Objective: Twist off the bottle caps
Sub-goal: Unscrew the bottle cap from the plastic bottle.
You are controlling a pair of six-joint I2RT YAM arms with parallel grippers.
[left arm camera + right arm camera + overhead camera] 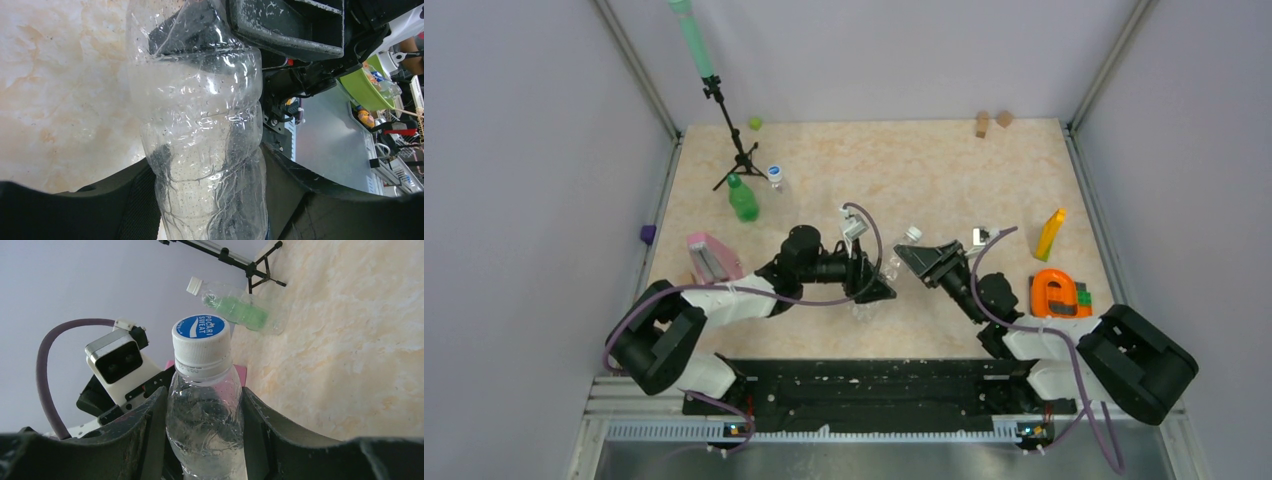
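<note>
A clear bottle (892, 264) lies tilted between my two grippers at the middle of the table. My left gripper (874, 285) is part open around its crumpled lower body (200, 125), which is between the fingers (125, 210). My right gripper (916, 258) is shut on the bottle's shoulder (205, 415), just below the cap (201, 339). That cap is white with a blue top and sits on the neck. A green bottle (743, 199) with a dark green cap and a second clear bottle (777, 179) with a blue cap stand at the back left.
A black tripod (729, 130) stands at the back left, with a lime-green lump (755, 123) near it. A pink object (711, 258) lies behind the left arm. A yellow block (1050, 234) and an orange object (1054, 292) are on the right. Wooden blocks (992, 122) sit at the far edge.
</note>
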